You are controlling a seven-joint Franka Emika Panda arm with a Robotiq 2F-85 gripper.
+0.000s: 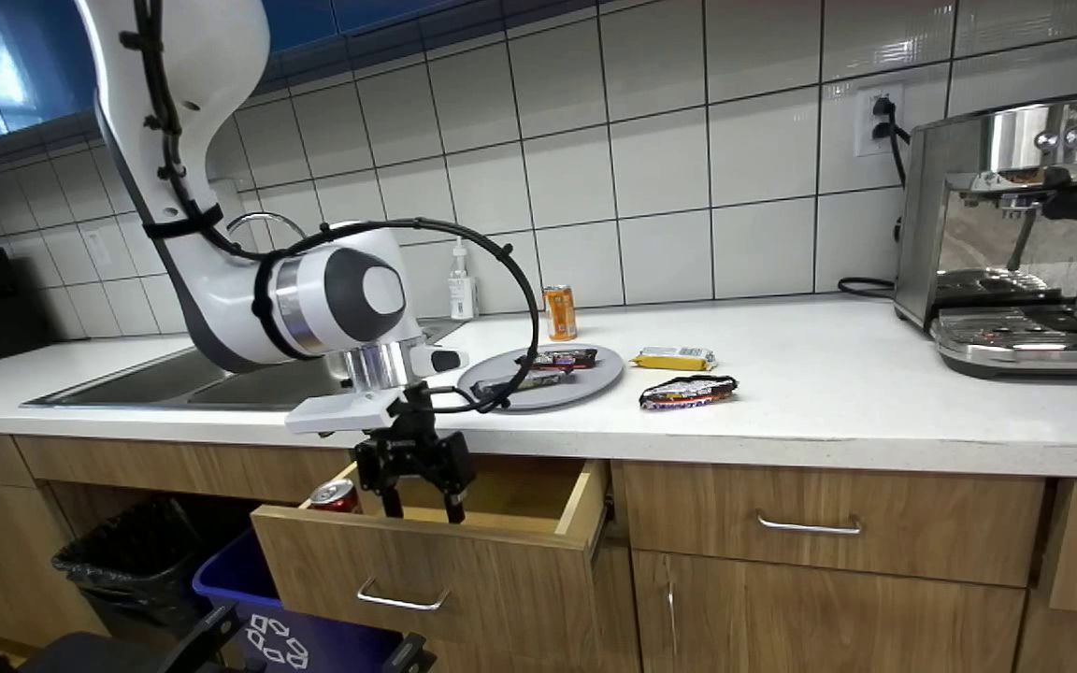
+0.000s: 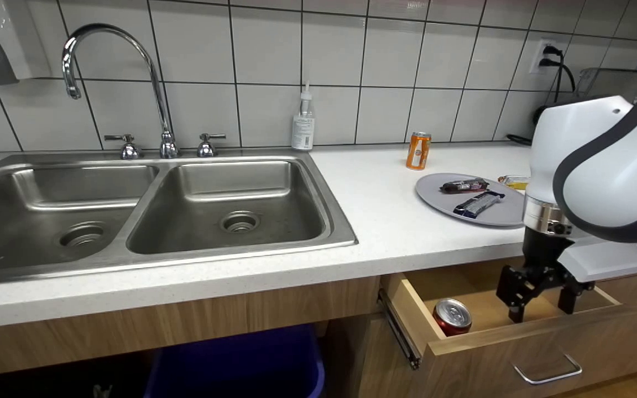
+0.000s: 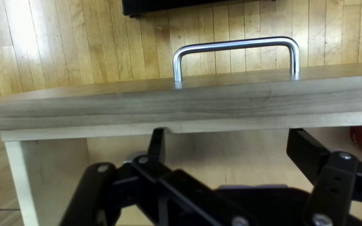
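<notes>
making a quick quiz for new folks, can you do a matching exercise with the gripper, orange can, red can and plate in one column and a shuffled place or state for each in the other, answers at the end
Things
1. gripper
2. orange can
3. red can
4. plate

Places and states
A. standing upright on the counter
B. underneath two wrapped bars
C. jaws open, holding nothing
D. resting inside the pulled-out drawer

Pairs: 1-C, 2-A, 3-D, 4-B

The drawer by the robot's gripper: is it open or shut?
Open. The drawer juts out past the counter; an exterior view shows its metal runner exposed and a red can inside.
</notes>
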